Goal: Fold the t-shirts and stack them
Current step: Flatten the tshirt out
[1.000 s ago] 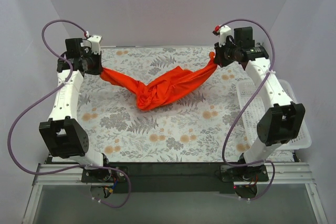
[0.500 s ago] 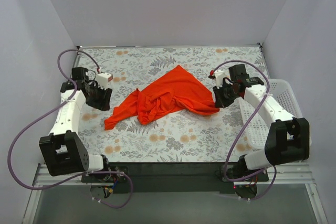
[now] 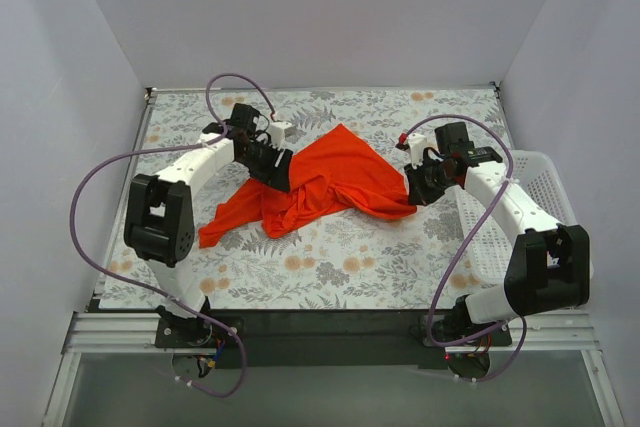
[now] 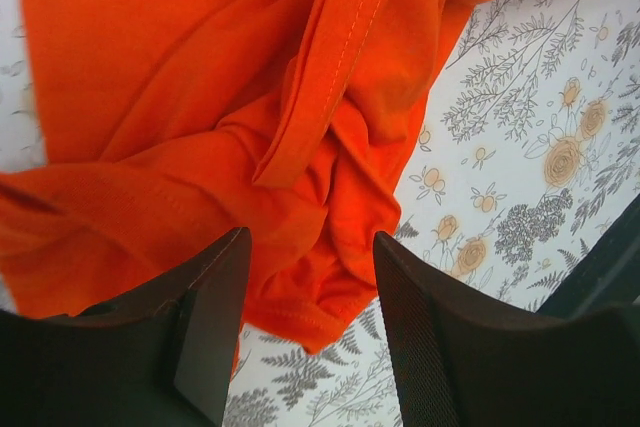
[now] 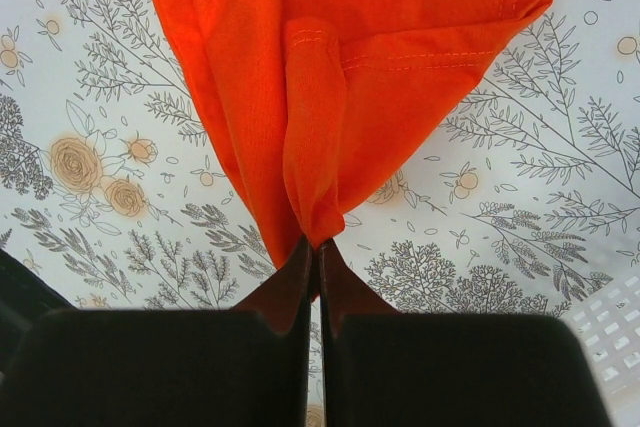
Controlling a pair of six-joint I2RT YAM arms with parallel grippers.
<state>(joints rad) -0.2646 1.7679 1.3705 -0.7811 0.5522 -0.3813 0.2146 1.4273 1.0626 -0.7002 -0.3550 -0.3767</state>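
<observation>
Tabletop walled by plain pale panels and covered by a floral mat (image 3: 330, 257); white basket (image 3: 485, 247) standing at its right edge.

Item 1: t-shirt (image 3: 335, 172), bright orange-red, one only. Lies crumpled on the middle of the mat, with a peak toward the far side, a loose tail trailing to the near left, and bunched folds at its centre. Neither spread flat nor folded.

Item 2: right arm (image 3: 500, 197), right jaws. Pinched tight on a gathered corner of hem at the shirt's right edge, low to the mat. Judged to be an anchor, so the cloth can be drawn out against it.

Item 3: left arm (image 3: 200, 159), left jaws. Parted to a middling gap with nothing between them, hovering over the twisted folds and a seamed band on the shirt's left side. Judged to be seeking a second corner or sleeve to grip.

Status: flattening in hand; folding and stacking not yet begun.
</observation>
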